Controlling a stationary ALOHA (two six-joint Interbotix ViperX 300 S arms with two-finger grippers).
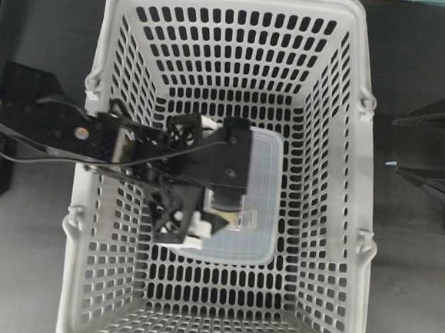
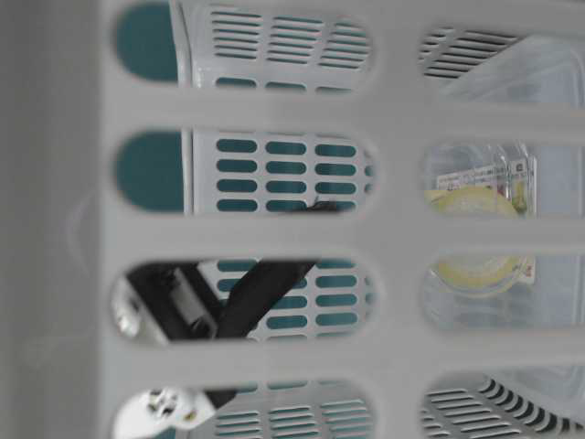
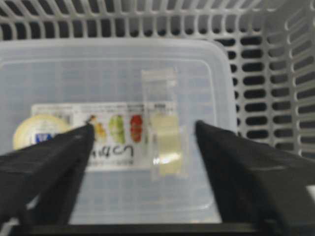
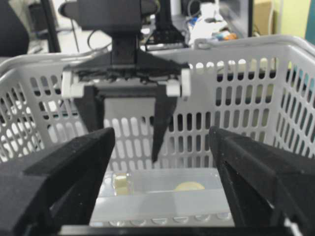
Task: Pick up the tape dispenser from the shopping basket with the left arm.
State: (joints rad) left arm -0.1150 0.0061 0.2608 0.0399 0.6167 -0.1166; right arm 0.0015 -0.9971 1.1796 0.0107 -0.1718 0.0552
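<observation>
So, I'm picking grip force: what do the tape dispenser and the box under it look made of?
The tape dispenser looks like clear, glossy hard plastic: the pale yellowish roll shows through its shell. The lidded box under it seems a softer, frosted translucent plastic with a smooth lid, since the basket grid shows faintly through it; stiffness can't be judged.

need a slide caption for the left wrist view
Open black left claw straddling the small clear tape dispenser lying on the translucent lidded food box in the light-grey slotted basket.
</observation>
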